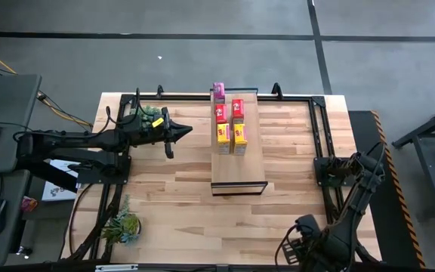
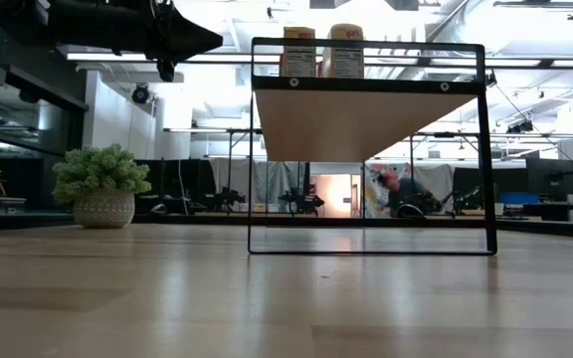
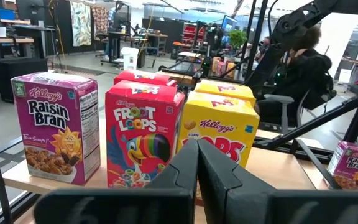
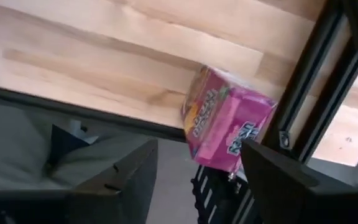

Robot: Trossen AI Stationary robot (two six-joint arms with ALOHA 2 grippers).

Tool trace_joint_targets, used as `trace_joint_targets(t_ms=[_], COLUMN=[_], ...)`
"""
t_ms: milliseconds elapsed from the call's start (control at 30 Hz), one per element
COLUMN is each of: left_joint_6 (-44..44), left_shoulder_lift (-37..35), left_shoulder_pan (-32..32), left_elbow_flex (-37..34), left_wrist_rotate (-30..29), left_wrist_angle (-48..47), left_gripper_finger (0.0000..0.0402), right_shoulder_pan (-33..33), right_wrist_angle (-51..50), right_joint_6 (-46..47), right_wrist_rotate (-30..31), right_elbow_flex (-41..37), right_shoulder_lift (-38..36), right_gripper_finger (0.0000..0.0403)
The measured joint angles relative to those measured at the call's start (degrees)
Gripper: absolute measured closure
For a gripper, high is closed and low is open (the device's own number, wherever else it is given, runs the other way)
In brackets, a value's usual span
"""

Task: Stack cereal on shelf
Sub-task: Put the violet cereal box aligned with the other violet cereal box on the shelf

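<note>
The shelf (image 1: 238,162) is a light-wood plank on a black frame (image 2: 366,249) at the table's middle. On its far end stand cereal boxes: one magenta (image 3: 55,127), two red (image 3: 143,134) and two yellow (image 3: 222,134). My left gripper (image 1: 181,130) hangs shut and level, left of the shelf, pointing at the boxes. Another magenta box (image 4: 229,124) lies tilted at the table's near right edge, against a black rail; it also shows far off in the left wrist view (image 3: 353,165). My right gripper (image 4: 197,155) points down above it, fingers apart, the box beyond them.
Potted plants stand at the table's far left (image 1: 151,115) and near left (image 1: 123,225). Black frame rails (image 1: 319,136) border the table. A person (image 3: 303,62) sits beyond the table. The shelf's near half is bare wood.
</note>
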Motion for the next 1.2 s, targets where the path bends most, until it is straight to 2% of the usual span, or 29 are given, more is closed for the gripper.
trace_joint_targets(t_ms=[167,267,567,900,1100,1200], left_joint_6=[0.0,0.1,0.0,0.0,0.0,0.0], left_shoulder_lift=[0.0,0.0,0.0,0.0,0.0,0.0], left_shoulder_pan=[0.0,0.0,0.0,0.0,0.0,0.0], left_elbow_flex=[0.0,0.0,0.0,0.0,0.0,0.0], left_wrist_rotate=[0.0,0.0,0.0,0.0,0.0,0.0], left_wrist_angle=[0.0,0.0,0.0,0.0,0.0,-0.1], left_gripper_finger=[0.0401,0.0401,0.0401,0.0401,0.0401,0.0401], right_shoulder_pan=[1.1,2.1,5.4,4.4,2.0,0.8], right_wrist_angle=[-0.5,0.0,1.4,1.2,0.7,3.1], right_joint_6=[-2.2,-2.5,0.8,1.6,4.0,3.8], right_wrist_rotate=[0.8,-0.2,-1.8,-2.7,-8.4,-8.5], right_elbow_flex=[0.0,0.0,0.0,0.0,-2.8,-4.2], right_shoulder_lift=[0.0,0.0,1.4,4.8,5.0,5.1], right_gripper_finger=[0.0136,0.0126,0.0126,0.0126,0.0126,0.0126])
